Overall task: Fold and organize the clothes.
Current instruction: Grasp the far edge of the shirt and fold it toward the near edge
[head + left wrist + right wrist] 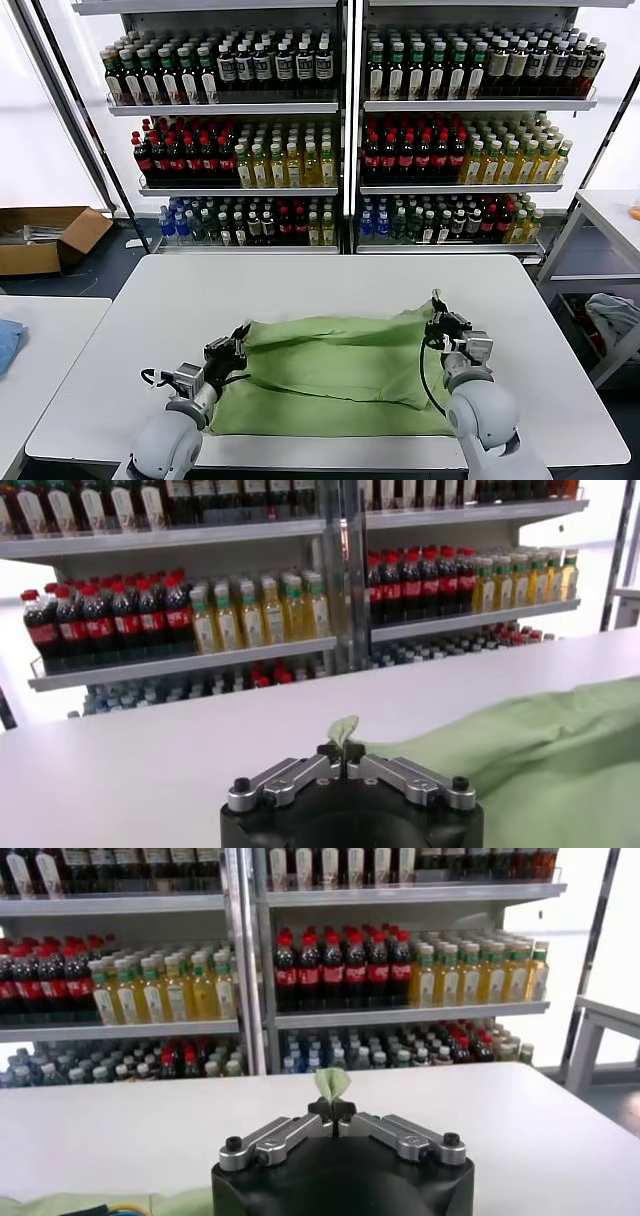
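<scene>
A light green shirt (335,375) lies spread across the near half of the white table (330,290), its far edge lifted at both ends. Taking the shirt as the landmark, the left gripper (238,338) sits at its far left corner and the right gripper (437,318) at its far right corner, each raised slightly above the table top.

The left gripper's fingers are pressed together on a small tuft of green cloth; in the left wrist view that tuft (343,730) pokes up between the closed fingertips (328,751), and the rest of the shirt (520,760) trails away to one side over the table (150,770).

The right gripper is likewise pinched tight on the fabric: the right wrist view shows a green fold (333,1084) standing up from between the closed fingertips (322,1110).

Between the two held corners, the shirt sags in a shallow ridge, with creases running across its middle; its near edge lies flat close to the table's front rim.

Beyond the shirt, behind the table, stand shelves (340,105) packed with rows of bottles (415,150). To the shirt's far left a cardboard box (45,238) rests on the floor.
</scene>
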